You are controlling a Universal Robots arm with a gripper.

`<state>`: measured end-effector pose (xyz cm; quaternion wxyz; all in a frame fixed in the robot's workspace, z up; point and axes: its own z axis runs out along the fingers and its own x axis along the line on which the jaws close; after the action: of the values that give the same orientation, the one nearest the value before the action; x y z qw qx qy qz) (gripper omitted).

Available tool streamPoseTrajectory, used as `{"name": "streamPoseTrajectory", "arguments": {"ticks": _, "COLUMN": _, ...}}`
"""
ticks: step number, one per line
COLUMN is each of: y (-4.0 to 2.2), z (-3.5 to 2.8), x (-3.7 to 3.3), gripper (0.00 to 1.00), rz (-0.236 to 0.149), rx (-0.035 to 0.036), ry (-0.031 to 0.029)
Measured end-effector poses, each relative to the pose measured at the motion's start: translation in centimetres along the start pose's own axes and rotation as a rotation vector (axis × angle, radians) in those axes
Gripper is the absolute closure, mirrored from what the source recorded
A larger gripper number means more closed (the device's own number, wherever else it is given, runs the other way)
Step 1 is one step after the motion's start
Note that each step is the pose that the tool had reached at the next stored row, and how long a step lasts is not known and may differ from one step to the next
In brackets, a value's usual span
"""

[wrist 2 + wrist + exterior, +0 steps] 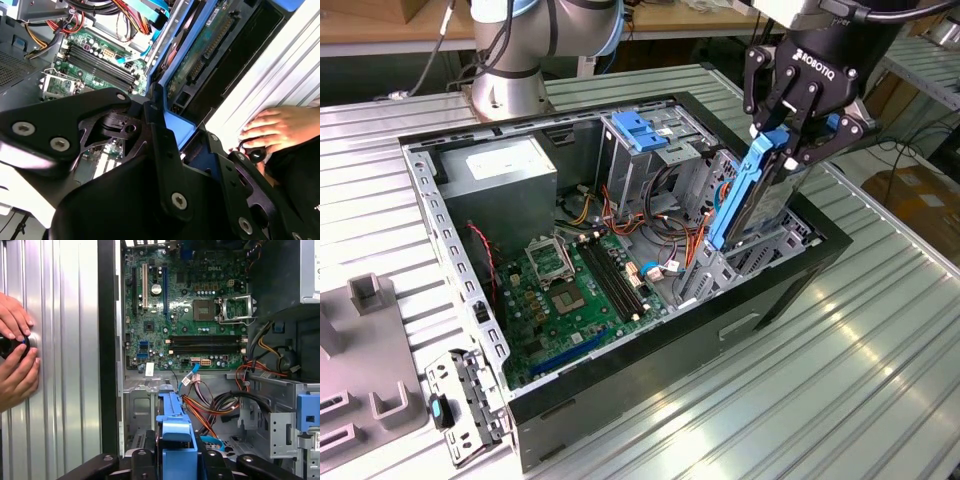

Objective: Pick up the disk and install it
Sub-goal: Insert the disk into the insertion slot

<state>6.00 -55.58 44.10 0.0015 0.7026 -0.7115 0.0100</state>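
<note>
In the exterior view my gripper (782,140) is shut on the top end of the disk (750,195), a flat drive with blue side rails. It hangs steeply tilted, with its lower end down in the metal bay (760,250) at the right side of the open computer case (720,330). In the second wrist view the black fingers (160,145) clamp the blue rail, and the disk's green circuit side (200,55) runs away from them. The first wrist view has the blue rail end (175,432) between the finger bases.
Inside the case lie the motherboard (580,285), a grey power supply (510,175), a blue-latched cage (638,130) and loose cables (670,240). A person's hands (17,360) hold a small black object beside the case. A metal bracket (460,405) and grey fixture (370,350) lie at the exterior view's left.
</note>
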Motion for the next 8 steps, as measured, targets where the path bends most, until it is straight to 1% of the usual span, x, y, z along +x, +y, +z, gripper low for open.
{"name": "streamPoseTrajectory", "arguments": {"ticks": 8, "y": 0.0, "z": 0.5, "x": 0.02, "gripper": 0.63, "rz": 0.0, "rx": 0.0, "ry": 0.0001}}
